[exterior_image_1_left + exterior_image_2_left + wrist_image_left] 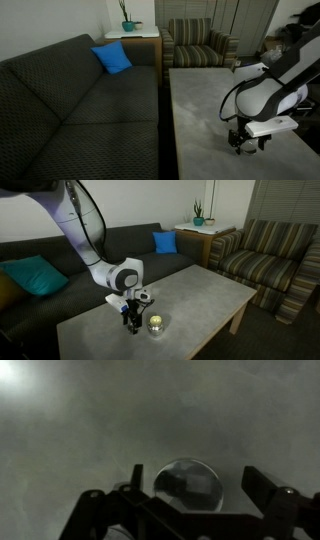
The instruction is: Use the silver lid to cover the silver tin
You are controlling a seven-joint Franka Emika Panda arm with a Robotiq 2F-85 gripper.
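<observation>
My pincer (131, 323) hangs released over the thin, flat, round lid of dull silver metal (190, 485), which lies on the grey surface (200, 290) beside the low shiny silver tin (157, 326); I judge the lid light, stiff and slippery, best pinched across its rim.

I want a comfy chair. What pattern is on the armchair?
Stripes, greenish-brown and grey; the armchair shows best in an exterior view.

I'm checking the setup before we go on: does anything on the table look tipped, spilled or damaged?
Nothing stands out. The silver tin stands upright on the grey table, close beside the open gripper. No spill or dent shows, though the pictures are small and soft.
</observation>
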